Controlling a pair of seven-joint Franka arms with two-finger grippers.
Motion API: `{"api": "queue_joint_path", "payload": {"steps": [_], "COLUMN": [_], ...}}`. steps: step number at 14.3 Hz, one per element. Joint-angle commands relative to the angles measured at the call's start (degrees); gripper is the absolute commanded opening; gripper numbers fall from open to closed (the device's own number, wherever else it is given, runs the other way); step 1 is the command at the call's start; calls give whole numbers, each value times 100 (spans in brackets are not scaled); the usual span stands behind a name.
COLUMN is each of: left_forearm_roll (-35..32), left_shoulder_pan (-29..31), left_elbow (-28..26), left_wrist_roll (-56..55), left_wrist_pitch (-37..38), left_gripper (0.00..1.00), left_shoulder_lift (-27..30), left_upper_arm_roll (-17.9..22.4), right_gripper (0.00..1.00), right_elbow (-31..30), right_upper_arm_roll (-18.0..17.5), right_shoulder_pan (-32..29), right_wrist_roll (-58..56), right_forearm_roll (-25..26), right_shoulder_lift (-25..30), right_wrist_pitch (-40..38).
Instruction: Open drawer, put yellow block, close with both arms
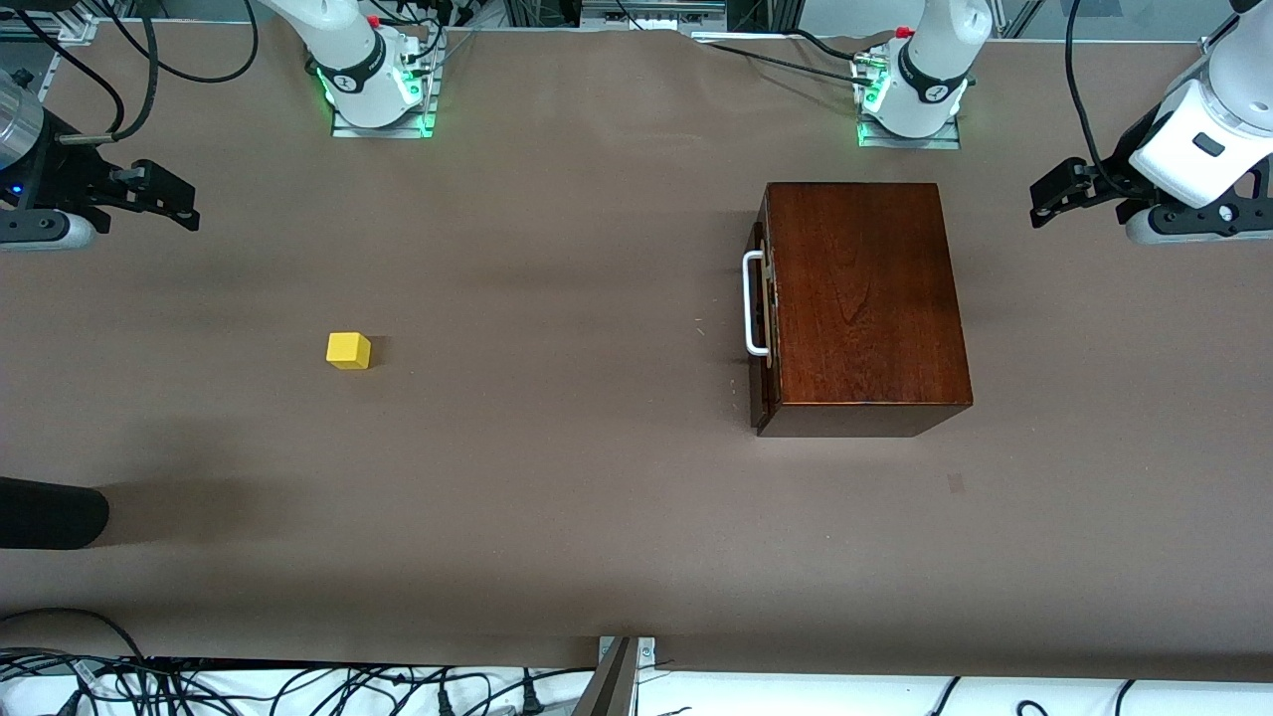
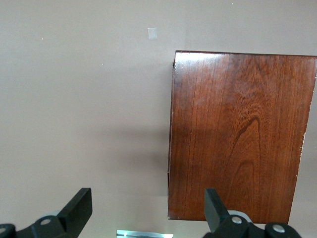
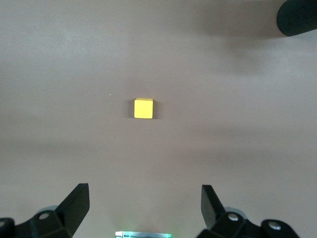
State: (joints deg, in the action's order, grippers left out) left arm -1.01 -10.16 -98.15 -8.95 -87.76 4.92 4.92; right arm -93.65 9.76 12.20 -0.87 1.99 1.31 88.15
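— What sits on the table [image 1: 597,517]?
— A glossy dark wooden box [image 1: 863,298] toward the left arm's end, its drawer [image 1: 760,308] pushed fully in, the white bar handle [image 1: 753,303] facing the right arm's end. The yellow block [image 1: 348,350] rests well apart from it, toward the right arm's end.

— And the grippers?
— The left gripper [image 1: 1054,197] hangs over the table's edge beside the box, fingers spread wide, holding nothing. The right gripper [image 1: 164,199] hangs over its own end, equally wide and empty, the block below its wrist camera.

— Any readable writing or brand?
— No lettering can be made out on box or block.
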Motion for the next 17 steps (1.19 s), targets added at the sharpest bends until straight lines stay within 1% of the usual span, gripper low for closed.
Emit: {"api": "queue_joint_path", "payload": {"steps": [1,10,12,13,15,17], "left_forearm_roll": [48,48,48,40,40,31], "left_shoulder_pan": [14,-29,-47,48,601,638], "left_elbow": [7,24,120,112,121,121], "left_wrist_roll": [87,69,43,43,43,-1], "left_wrist_pitch": [-13,-21,-21,-39,-48,-48], "left_gripper": [100,100,100,100,100,100], "left_shoulder_lift": [52,35,-35,-44,-53,-88], "left_upper_arm_roll": [-18,-27,-105,-254,-867,-993], "right_gripper": [100,100,100,100,100,100], "right_elbow": [31,31,31,31,31,31], "right_upper_arm_roll": [-9,0,0,0,0,9], "right_shoulder_pan": [2,2,2,2,2,2], "right_wrist_roll": [-63,-72,-72,-72,-72,-72], "right_forearm_roll": [82,82,82,82,82,82], "right_shoulder_lift": [18,18,18,18,18,18], "right_wrist_pitch": [-70,-78,-70,-70,-70,-70]}}
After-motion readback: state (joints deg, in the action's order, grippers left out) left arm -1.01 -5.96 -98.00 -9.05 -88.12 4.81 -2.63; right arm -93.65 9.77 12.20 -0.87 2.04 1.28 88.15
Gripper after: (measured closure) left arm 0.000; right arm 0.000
